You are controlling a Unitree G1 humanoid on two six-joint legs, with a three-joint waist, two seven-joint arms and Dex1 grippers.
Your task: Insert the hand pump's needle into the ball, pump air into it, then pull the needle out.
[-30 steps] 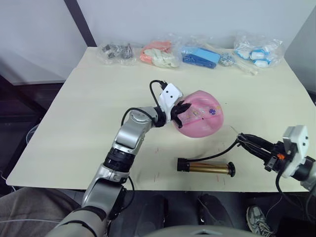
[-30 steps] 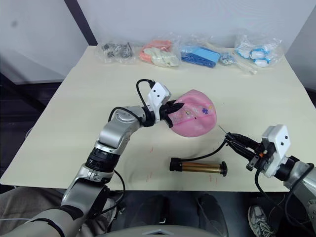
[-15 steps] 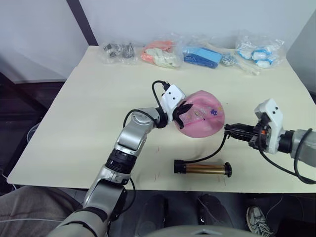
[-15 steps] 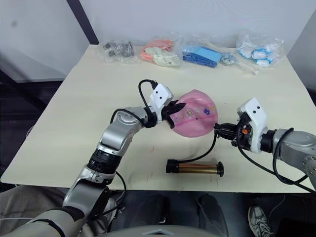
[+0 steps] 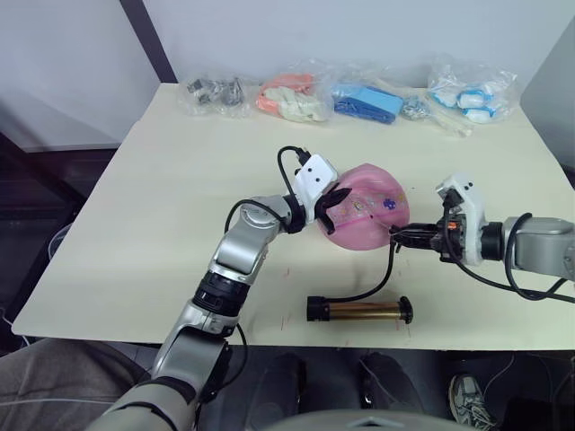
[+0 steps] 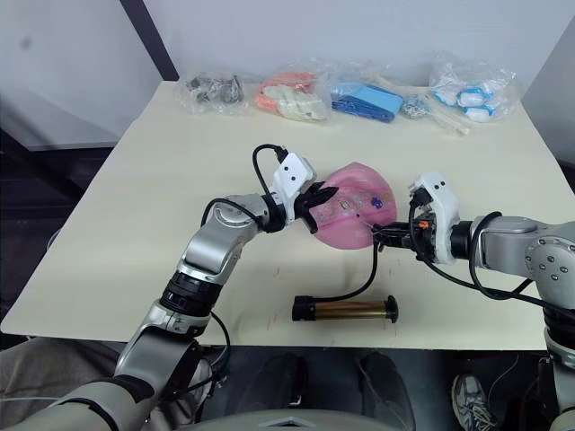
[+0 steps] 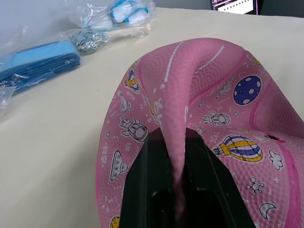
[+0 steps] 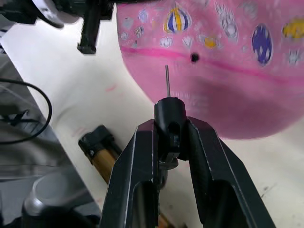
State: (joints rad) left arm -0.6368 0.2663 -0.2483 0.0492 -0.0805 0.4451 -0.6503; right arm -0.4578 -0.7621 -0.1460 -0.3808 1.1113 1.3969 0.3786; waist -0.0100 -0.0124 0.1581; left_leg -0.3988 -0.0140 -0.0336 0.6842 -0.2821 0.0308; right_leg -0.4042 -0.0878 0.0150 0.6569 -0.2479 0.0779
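A narrow open gap separates the needle (image 8: 167,80) from the ball (image 5: 370,219), with nothing between. The left gripper (image 5: 334,202) blocks the ball's left side. The hand pump (image 5: 358,311) and its hose (image 5: 377,281) lie across the near tabletop (image 5: 180,197). Four bags (image 5: 359,94) line the far edge; the tabletop between appears bare.

The left gripper (image 7: 176,190) rises from the bottom centre, its two black fingers (image 7: 145,190) pinching a raised fold of the pink ball (image 7: 213,104). Clear bags (image 7: 71,33) with blue items lie on the cream table (image 7: 47,142), upper left.
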